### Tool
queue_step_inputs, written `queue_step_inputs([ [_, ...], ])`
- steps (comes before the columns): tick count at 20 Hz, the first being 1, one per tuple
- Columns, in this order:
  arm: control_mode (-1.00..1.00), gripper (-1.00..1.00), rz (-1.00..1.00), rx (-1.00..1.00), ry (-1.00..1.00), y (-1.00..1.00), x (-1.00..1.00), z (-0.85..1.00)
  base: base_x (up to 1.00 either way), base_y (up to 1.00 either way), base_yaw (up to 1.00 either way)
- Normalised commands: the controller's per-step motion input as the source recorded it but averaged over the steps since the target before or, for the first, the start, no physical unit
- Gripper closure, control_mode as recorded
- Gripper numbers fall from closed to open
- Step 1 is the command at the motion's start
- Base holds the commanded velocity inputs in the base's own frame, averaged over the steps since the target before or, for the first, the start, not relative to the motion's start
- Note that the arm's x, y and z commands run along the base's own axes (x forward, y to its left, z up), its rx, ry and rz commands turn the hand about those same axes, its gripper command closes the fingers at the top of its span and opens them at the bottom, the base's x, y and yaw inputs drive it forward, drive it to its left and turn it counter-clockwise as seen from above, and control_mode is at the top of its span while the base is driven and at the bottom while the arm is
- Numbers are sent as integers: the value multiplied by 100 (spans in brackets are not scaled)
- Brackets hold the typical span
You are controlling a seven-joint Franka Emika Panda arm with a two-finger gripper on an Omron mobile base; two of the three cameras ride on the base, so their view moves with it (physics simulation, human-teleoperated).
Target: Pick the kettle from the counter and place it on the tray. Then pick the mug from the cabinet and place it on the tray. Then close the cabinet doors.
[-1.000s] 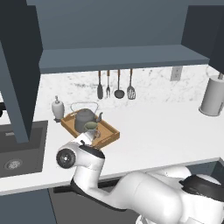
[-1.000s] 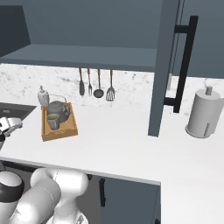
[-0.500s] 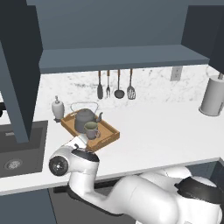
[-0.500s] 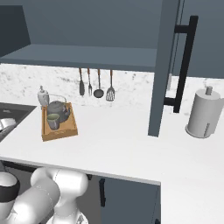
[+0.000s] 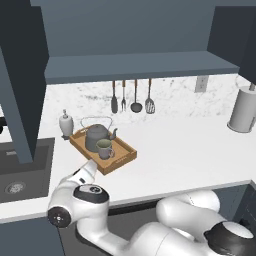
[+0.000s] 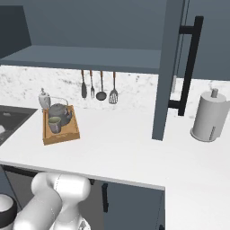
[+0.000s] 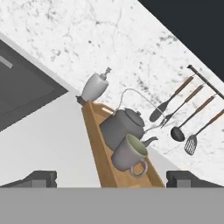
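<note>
Claw (image 7: 111, 178): jaws spread wide, nothing between them; both tips low in the hand view, apart from the tray.
Tray (image 7: 97, 144): wooden, on the counter (image 5: 190, 145), just ahead of the claw.
Kettle (image 7: 121, 126): upright on the tray, beyond the mug.
Mug (image 7: 129, 153): on the tray, nearest the claw, touching or just beside the kettle.
Soap bottle (image 7: 96, 85): past the tray's far end.
Utensils (image 7: 188, 113): hanging on the wall behind.
Cabinet doors (image 6: 167, 67): open.

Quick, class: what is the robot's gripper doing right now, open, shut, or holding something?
Gripper: open and holding nothing; the kettle and mug sit on the tray ahead of it.
</note>
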Motion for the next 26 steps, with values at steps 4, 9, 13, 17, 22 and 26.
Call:
queue_step_inputs([
  [4,-100,-100,-3,-13,4,28,-8,12,0,0,0],
  [9,-100,-100,0,-13,-4,10,-18,-1,0,0,0],
  [13,-100,-100,0,-20,-14,6,-48,0,0,0,0],
  [17,-100,-100,-1,-23,-17,17,-49,3,0,0,0],
  [22,-100,-100,0,-22,-16,25,-36,19,0,0,0],
  [26,-100,-100,0,-21,-4,22,-16,19,0,0,0],
])
